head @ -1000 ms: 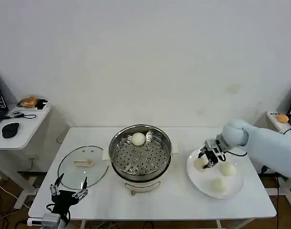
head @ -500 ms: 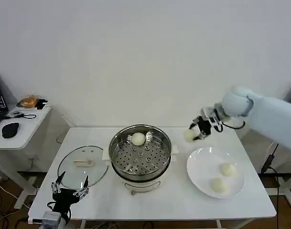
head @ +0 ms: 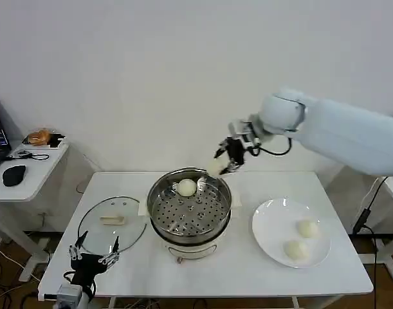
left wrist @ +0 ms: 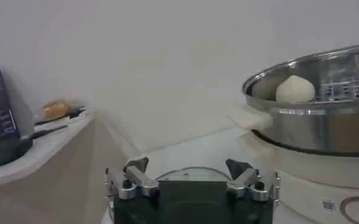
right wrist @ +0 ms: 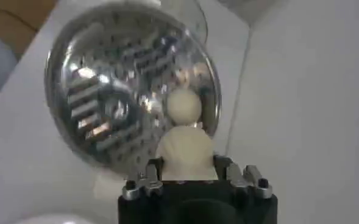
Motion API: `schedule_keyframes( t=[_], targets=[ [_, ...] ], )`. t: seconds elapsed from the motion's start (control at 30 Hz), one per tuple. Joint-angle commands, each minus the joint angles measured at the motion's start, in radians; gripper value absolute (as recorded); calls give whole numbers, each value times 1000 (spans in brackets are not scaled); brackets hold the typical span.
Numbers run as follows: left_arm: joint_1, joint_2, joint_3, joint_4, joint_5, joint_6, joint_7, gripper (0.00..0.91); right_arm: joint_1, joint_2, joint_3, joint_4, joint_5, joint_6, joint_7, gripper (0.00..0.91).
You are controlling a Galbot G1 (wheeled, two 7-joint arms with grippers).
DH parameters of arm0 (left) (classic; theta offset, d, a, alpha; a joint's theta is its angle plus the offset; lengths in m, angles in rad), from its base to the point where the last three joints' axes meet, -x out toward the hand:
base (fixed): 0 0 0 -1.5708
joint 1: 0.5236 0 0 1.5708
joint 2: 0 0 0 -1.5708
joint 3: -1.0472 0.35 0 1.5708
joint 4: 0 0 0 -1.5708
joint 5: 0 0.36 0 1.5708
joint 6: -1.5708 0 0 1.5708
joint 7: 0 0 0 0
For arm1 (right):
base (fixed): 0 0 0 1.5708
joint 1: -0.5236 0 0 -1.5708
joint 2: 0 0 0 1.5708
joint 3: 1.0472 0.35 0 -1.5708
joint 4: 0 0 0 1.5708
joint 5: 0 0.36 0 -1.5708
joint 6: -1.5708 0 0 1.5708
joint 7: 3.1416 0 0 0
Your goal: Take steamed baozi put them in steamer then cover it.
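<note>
- Since a second ago: right gripper [head: 227, 162] up off the white plate [head: 271, 235] and across to the far right rim of the steamer [head: 190, 207], one steamed baozi [head: 215, 168] carried along; three buns on the plate then, two now.
- Far left: side table [head: 29, 172] with orange-brown food and a dark mouse, no part of the task.
- Near left corner of the desk [head: 241, 270]: left gripper [head: 92, 256] parked, jaws apart on nothing, just near of the cover [head: 112, 225].
- Cover flat on the desk left of the steamer, pale handle up; covering not yet done.
- Steamer at the desk's centre: one baozi [head: 186, 187] already on the perforated tray at the far side.
- Above the far right rim: right jaws clamped on the second baozi [right wrist: 185, 152], not yet released.
- Right: plate with two baozi [head: 307, 228] left to move.
- Judged progress: one of four placed, one about to go in, two plus the cover remaining.
- Writing: small marks low on the steamer's white base in the left wrist view, too small to read; no brand legible anywhere.
</note>
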Motion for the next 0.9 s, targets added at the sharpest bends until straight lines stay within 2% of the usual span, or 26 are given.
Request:
schedule_keyframes(
  t=[0.03,0.3,0.5,0.9],
  targets=[
    [1,-2,-11,-4,-1,0,0,907,-73,214,-20,-54,123,-63,31,584],
    [0,-2,-20,-6,-2,-1,0,907,-165,304,-6,-149,163,-95,45,584],
    [1,-3,-15,-8,-2,-1,0,907,-202,332,-4,-200,113,-115,46,584],
    [-1,2,-15,-4,-3,-2,1,907,-232,367,11,-275,80,-120,51,595]
  ],
)
